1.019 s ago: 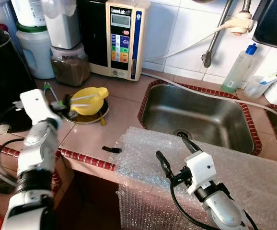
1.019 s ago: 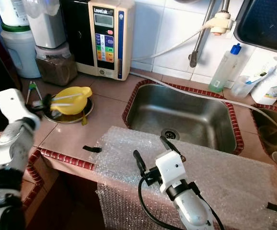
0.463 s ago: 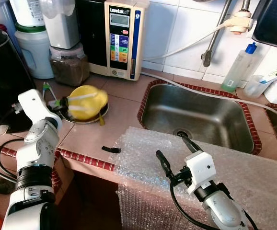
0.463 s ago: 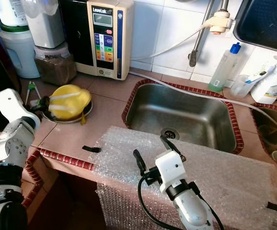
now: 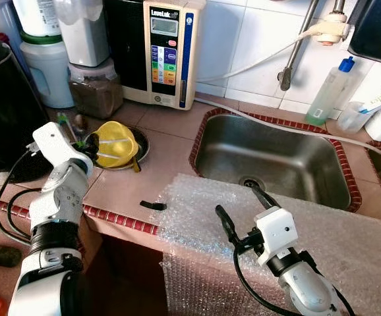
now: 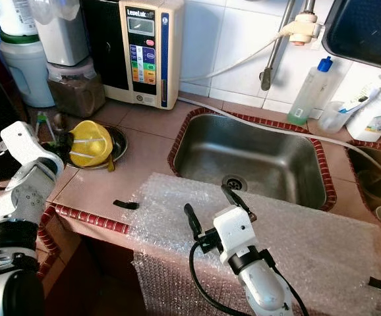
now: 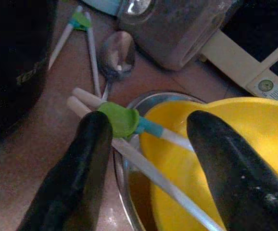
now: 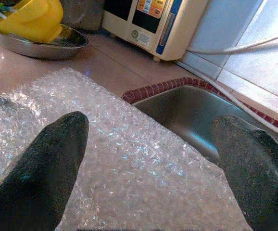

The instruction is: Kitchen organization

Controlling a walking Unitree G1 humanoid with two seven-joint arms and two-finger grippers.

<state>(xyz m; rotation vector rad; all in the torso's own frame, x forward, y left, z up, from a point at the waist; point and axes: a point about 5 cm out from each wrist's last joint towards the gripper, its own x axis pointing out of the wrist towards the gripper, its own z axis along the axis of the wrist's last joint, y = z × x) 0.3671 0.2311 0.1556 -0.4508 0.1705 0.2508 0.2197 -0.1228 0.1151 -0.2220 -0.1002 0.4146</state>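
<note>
Your left gripper (image 7: 146, 159) stands open around the white training chopsticks with the green hinge (image 7: 122, 122) on the yellow plastic bowl (image 5: 116, 143); move away from them. Right gripper (image 8: 151, 159) idles open.

The glossy yellow plastic bowl (image 5: 116, 143) sits tilted in a shiny round steel dish (image 5: 140, 146). Across it lie white plastic training chopsticks with a matt green hinge (image 7: 121, 120). At 3 o'clock of the dish, the brushed stainless-steel sink (image 5: 269, 161) looks dull (brick-red rough tile rims it). The clear, crinkled bubble wrap sheet (image 5: 362, 247) glints. The smooth pinkish tiled counter (image 5: 167, 141) is glazed.
</note>
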